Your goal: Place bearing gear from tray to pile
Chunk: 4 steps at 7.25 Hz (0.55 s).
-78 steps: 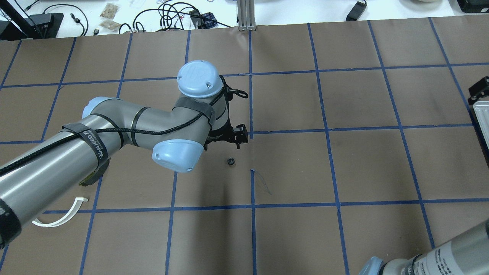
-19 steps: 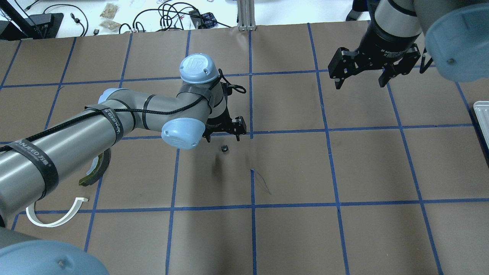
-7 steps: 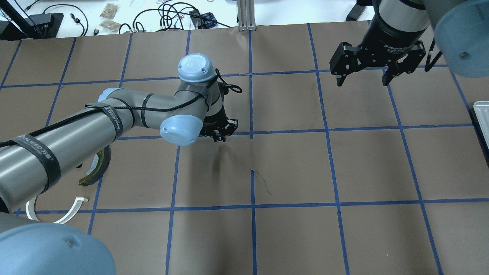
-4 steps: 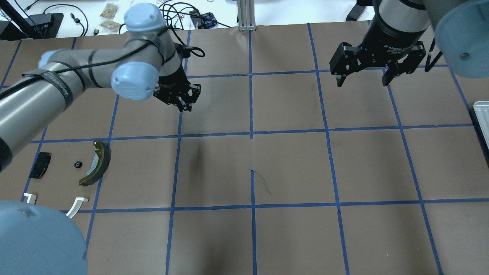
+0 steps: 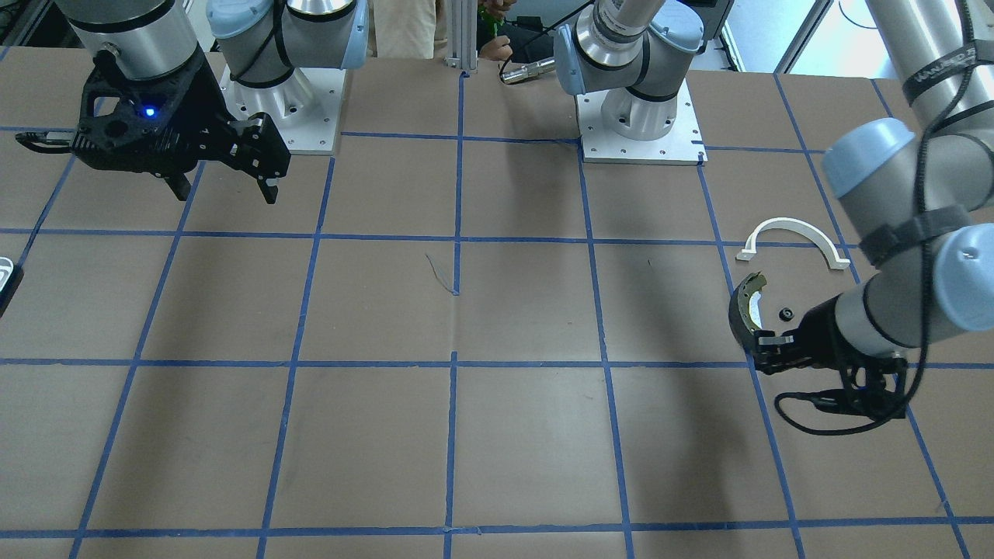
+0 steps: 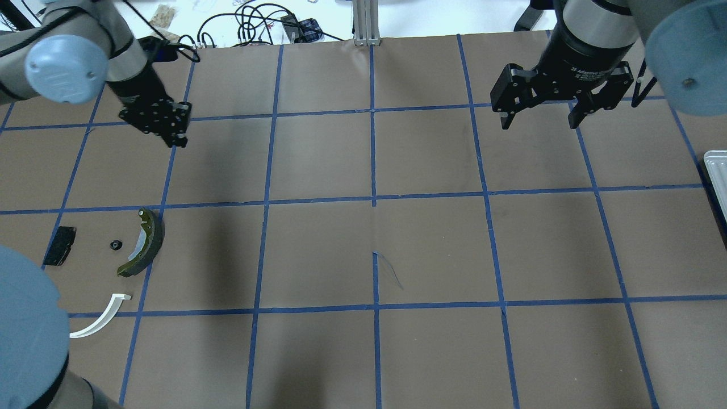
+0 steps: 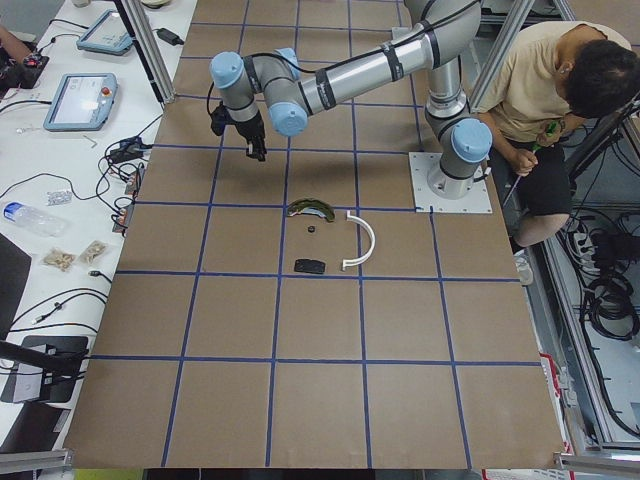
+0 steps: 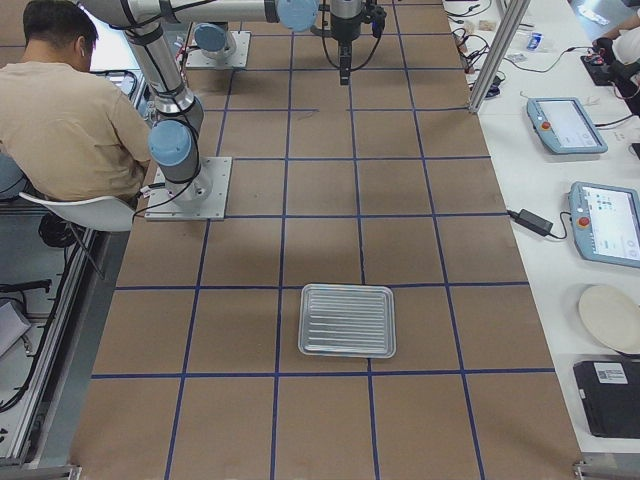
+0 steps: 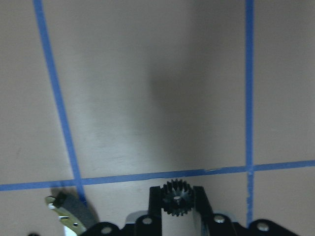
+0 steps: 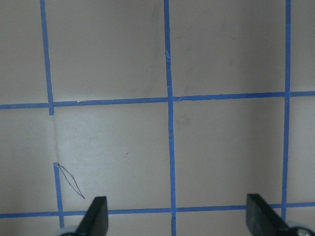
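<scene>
My left gripper (image 6: 173, 136) is shut on a small black toothed bearing gear (image 9: 176, 199), held high above the table, beyond the pile. The pile lies at the left: a dark brake shoe (image 6: 145, 243) with an olive inner face, a white arc bracket (image 6: 101, 322), a small black pad (image 6: 59, 253) and another small black gear (image 6: 116, 245). The brake shoe's end shows at the bottom left of the left wrist view (image 9: 69, 212). My right gripper (image 6: 537, 120) is open and empty, high over the far right. The metal tray (image 8: 347, 320) holds nothing.
The tray's edge (image 6: 717, 176) shows at the right side of the overhead view. Cables and small bags (image 6: 250, 23) lie on the white bench beyond the table's far edge. A seated person (image 8: 70, 110) is behind the robot bases.
My left gripper closed on the gear at the table's middle, lifted it and has swung left along the far side. The right gripper has stayed open and risen, and is now still.
</scene>
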Each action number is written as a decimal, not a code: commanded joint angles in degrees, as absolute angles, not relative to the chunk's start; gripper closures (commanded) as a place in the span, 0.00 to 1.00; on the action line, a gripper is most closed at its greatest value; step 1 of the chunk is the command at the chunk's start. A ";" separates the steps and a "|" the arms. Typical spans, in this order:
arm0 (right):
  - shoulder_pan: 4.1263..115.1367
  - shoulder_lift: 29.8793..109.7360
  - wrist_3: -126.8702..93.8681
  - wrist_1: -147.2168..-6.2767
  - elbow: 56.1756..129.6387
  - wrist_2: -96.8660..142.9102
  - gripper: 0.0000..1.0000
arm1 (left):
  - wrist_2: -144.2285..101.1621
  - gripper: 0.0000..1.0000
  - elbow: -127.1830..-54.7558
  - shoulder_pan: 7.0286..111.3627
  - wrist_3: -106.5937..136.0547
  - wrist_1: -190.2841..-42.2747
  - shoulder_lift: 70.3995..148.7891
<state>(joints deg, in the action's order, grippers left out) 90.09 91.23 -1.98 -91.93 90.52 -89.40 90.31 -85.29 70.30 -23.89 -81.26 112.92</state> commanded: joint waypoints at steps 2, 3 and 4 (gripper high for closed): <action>90.09 91.23 -1.93 -91.93 90.62 -89.47 0.00 | 91.67 1.00 -91.12 54.71 -37.75 -80.87 112.94; 90.09 91.32 -1.93 -92.02 90.62 -89.39 0.00 | 91.41 1.00 -92.80 52.84 -40.32 -78.42 113.98; 90.09 91.23 -1.93 -92.02 90.62 -89.38 0.00 | 91.15 1.00 -95.34 52.82 -40.17 -76.92 113.47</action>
<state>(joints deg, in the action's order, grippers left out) 90.09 91.27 -1.93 -91.99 90.61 -89.41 91.39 -92.63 54.16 -38.78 -78.85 113.51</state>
